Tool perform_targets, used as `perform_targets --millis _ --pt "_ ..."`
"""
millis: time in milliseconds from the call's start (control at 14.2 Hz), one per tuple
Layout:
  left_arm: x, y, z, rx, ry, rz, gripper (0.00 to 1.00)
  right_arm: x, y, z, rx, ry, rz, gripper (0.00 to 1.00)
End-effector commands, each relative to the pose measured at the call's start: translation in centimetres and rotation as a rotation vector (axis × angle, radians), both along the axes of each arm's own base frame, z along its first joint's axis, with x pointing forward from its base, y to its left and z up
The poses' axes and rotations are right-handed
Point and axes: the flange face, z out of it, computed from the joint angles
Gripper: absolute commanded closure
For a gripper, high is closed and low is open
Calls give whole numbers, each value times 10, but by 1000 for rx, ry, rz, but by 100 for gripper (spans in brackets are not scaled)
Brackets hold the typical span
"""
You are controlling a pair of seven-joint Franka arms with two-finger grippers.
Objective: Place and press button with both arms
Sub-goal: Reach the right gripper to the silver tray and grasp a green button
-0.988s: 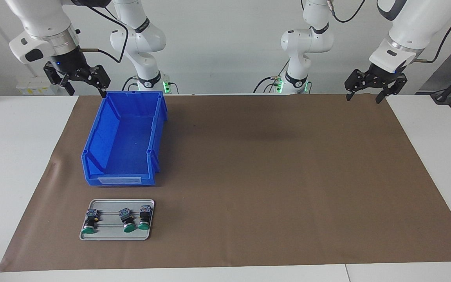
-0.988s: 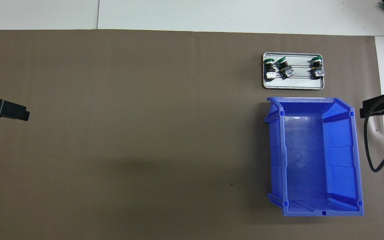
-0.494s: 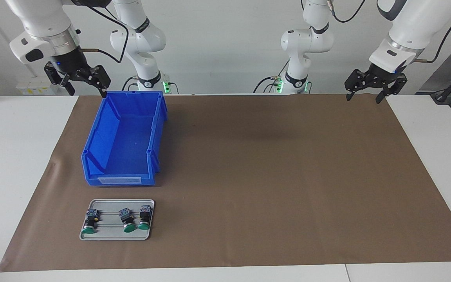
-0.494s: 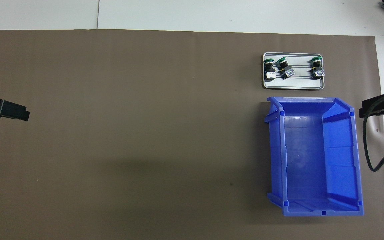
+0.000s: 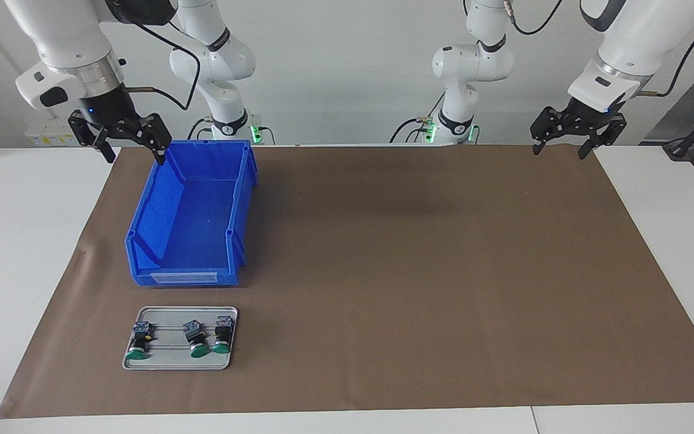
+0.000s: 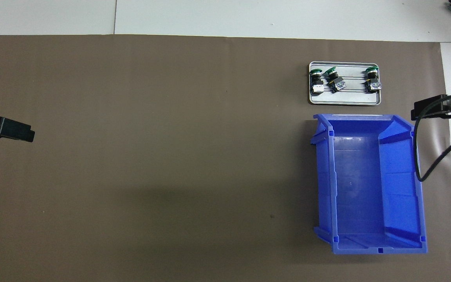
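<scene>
My right gripper (image 5: 132, 147) hangs in the air near the blue bin's (image 5: 187, 211) outer corner farther from my base, jaws spread wide, holding nothing. My left gripper (image 5: 561, 146) waits raised over the brown mat's (image 5: 419, 271) edge at its own end, likewise agape and empty. Three green-capped buttons (image 5: 193, 339) lie on their sides on the metal tray (image 5: 179, 361), just beside the bin, farther from me.

A plain pale wall (image 5: 347, 72) rises past the white table (image 5: 21, 241).
</scene>
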Motion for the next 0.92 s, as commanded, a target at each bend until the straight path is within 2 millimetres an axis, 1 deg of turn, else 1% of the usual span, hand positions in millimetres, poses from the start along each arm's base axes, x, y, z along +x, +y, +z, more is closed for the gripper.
perform_targets --millis 0,71,212,353,424,494,565,706,776,847 --pt "-7 5 -1 11 -7 0 0 51 -4 -58 51 -22 55 0" --pt "-7 5 -1 11 -7 0 0 69 -1 -76 53 -62 82 0" --pt "-7 5 -1 11 -7 0 0 102 0 -123 42 -91 135 0" --pt "-7 5 -1 11 -7 -2 0 128 5 -170 25 -131 212 0" --pt "-7 5 -1 12 -6 0 0 137 7 -194 18 -141 241 0" --pt "-7 5 -1 11 -7 0 0 146 10 -215 12 -161 278 0" --pt "-7 4 -1 12 -7 -2 0 152 8 -231 4 -172 322 0" --pt "-7 5 -1 11 -7 0 0 159 4 -261 6 -187 377 0" --pt "-7 5 -1 11 -7 0 0 162 7 -277 24 -197 395 0" --pt "-7 5 -1 11 -7 0 0 164 9 -289 31 -213 417 0"
